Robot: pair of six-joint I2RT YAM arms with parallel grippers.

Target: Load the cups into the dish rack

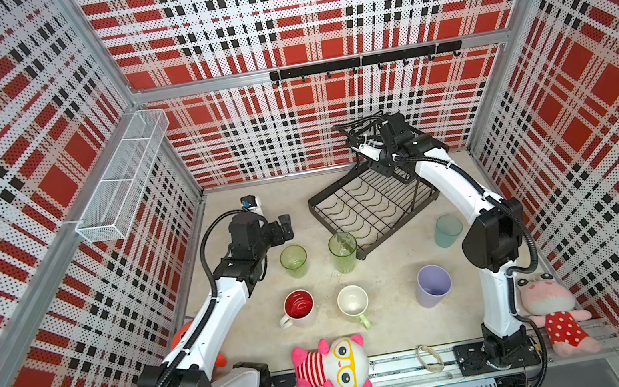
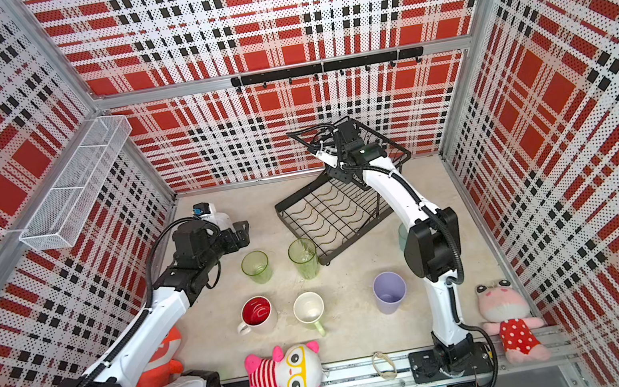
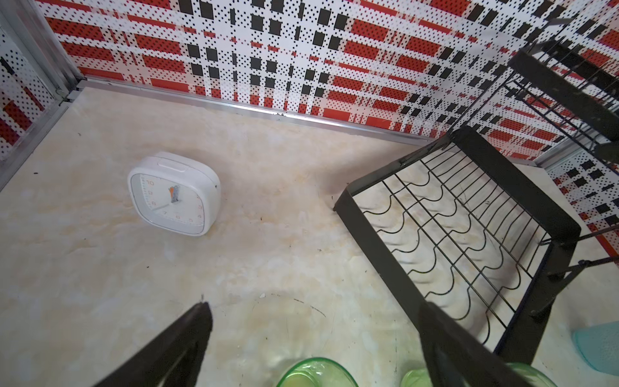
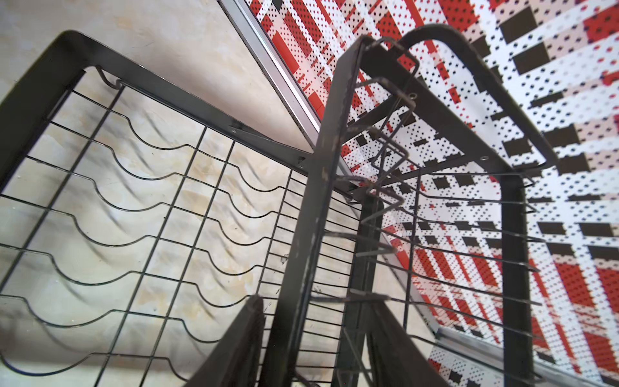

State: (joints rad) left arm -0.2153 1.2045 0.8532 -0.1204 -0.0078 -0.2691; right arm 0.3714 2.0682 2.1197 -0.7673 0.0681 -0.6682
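Six cups stand on the table in both top views: two clear green tumblers (image 1: 293, 261) (image 1: 343, 251), a white mug with a red inside (image 1: 299, 307), a pale green mug (image 1: 353, 303), a lavender tumbler (image 1: 433, 285) and a teal cup (image 1: 448, 229). The black dish rack (image 1: 372, 201) sits at the back, with no cup in it. My left gripper (image 1: 282, 230) hangs open just behind the left green tumbler (image 3: 315, 372), nothing between its fingers. My right gripper (image 4: 316, 301) is up at the rack's raised basket, jaws closed around its front rail (image 4: 316, 201).
A white square clock (image 3: 174, 194) lies at the back left. Plush toys sit along the front edge (image 1: 331, 368), at the right (image 1: 549, 308) and under the left arm (image 1: 183, 336). A white mesh shelf (image 1: 124, 177) and a hook rail (image 1: 362, 62) hang on the walls.
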